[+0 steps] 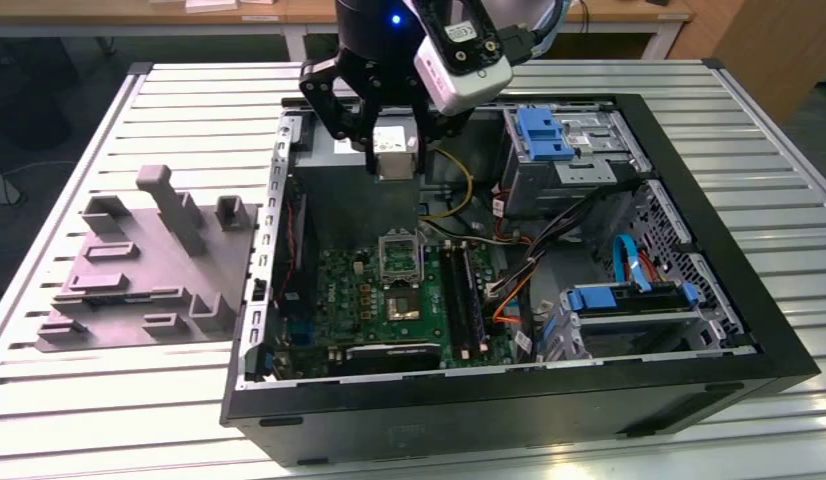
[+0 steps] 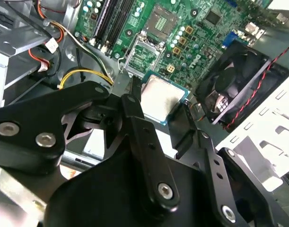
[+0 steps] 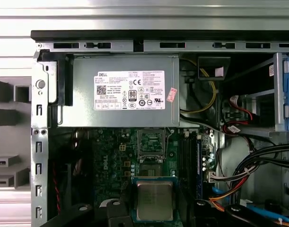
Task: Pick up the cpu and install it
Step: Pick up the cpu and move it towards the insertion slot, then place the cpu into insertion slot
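Note:
My gripper (image 1: 393, 165) hangs over the back of the open computer case (image 1: 733, 300), shut on the cpu (image 1: 393, 152), a flat silver square with a blue-green rim. Both wrist views show the cpu (image 2: 161, 97) (image 3: 154, 201) clamped by its edges between the black fingers (image 2: 135, 94), clear of the board. The silver-framed socket (image 1: 400, 255) (image 3: 150, 142) (image 2: 143, 54) sits on the green motherboard (image 1: 353, 295), below the chip and a little toward the case's front.
A grey plastic fixture (image 1: 140, 265) with upright blocks lies at the exterior view's left. Inside the case are the power supply (image 3: 120, 90), a black fan (image 2: 232, 87), blue drive caddies (image 1: 540, 130) and loose cables (image 1: 513, 265). The case rests on a slatted metal table (image 1: 146, 400).

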You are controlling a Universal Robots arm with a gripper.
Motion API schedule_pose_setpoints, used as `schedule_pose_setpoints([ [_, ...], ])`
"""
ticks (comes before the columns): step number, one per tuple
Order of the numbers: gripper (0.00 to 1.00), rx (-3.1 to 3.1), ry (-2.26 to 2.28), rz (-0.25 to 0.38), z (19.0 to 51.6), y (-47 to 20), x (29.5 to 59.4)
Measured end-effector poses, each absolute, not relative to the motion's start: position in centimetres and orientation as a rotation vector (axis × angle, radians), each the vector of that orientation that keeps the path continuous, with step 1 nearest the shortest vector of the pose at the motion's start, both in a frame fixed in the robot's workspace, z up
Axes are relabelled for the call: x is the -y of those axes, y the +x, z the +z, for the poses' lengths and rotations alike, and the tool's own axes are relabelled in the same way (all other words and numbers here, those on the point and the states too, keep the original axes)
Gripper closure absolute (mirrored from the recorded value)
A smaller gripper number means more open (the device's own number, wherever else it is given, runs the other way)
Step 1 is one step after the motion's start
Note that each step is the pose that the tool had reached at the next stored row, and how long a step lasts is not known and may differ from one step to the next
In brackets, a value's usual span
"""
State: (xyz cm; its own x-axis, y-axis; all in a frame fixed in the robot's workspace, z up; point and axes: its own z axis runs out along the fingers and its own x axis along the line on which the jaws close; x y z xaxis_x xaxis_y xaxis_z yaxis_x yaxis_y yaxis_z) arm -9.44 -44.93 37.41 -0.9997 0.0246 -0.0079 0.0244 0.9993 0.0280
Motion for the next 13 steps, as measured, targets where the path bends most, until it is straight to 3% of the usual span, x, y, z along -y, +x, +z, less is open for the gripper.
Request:
schedule_pose_setpoints([
  [13, 0.53, -3.133, 0.038, 0.043, 37.29, -9.44, 44.93],
])
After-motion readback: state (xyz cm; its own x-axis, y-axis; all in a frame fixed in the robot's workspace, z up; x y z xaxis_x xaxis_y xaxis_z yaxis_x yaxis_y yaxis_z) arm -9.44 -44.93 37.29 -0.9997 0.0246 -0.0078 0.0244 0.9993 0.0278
